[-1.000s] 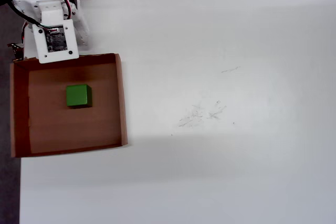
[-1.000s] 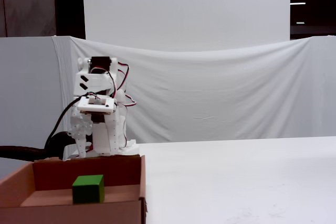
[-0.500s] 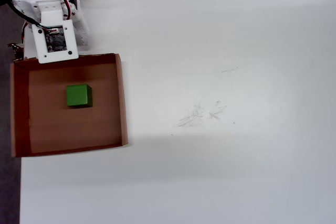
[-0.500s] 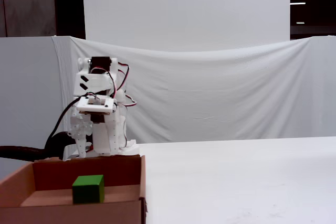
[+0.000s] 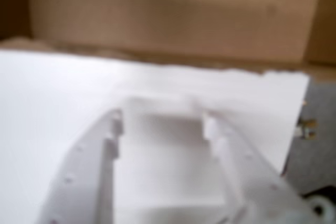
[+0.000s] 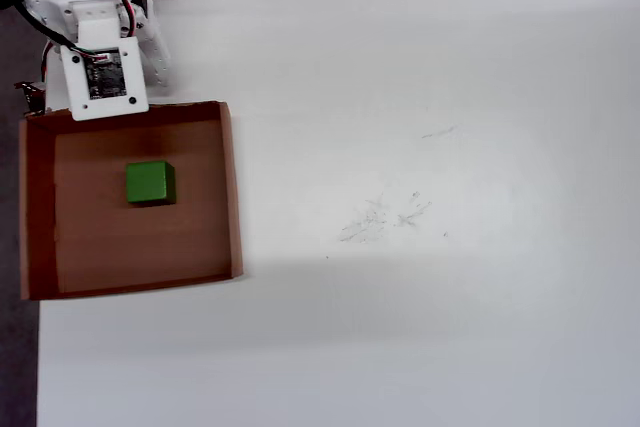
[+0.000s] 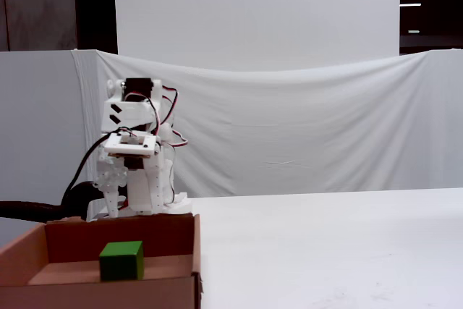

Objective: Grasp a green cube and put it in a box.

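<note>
White arm (image 7: 134, 157) folded back behind the box (image 6: 232, 187), tool (image 5: 163, 124) empty, fingers apart; green cube (image 6: 150, 183) inside.

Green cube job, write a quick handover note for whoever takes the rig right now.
Pincer: open and empty in the wrist view, over the white table just outside the box wall.
Cube: lies on the box floor, apart from all four walls; the fixed view shows the same.
Arm: folded back at its base, beside the box's edge.
Done: cube is in the box and released.
Left: nothing visible; only one cube shows in any view.
</note>
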You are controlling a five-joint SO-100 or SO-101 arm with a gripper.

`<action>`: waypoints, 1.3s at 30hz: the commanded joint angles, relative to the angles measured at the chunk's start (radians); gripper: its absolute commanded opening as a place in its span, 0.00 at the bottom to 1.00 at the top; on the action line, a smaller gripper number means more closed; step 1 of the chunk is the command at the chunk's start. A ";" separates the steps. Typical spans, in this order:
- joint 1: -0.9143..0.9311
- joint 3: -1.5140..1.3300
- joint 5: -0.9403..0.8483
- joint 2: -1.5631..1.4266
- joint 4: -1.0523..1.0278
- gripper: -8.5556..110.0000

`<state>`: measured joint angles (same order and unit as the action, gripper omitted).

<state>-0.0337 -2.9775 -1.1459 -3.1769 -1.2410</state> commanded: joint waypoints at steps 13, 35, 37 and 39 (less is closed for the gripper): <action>-0.003 0.005 0.011 -0.006 -0.006 0.25; -0.003 0.005 0.028 -0.006 -0.005 0.25; -0.003 0.005 0.029 -0.006 -0.005 0.25; -0.003 0.005 0.029 -0.006 -0.005 0.25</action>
<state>-0.0337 -2.9775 -1.1183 -3.1769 -1.2425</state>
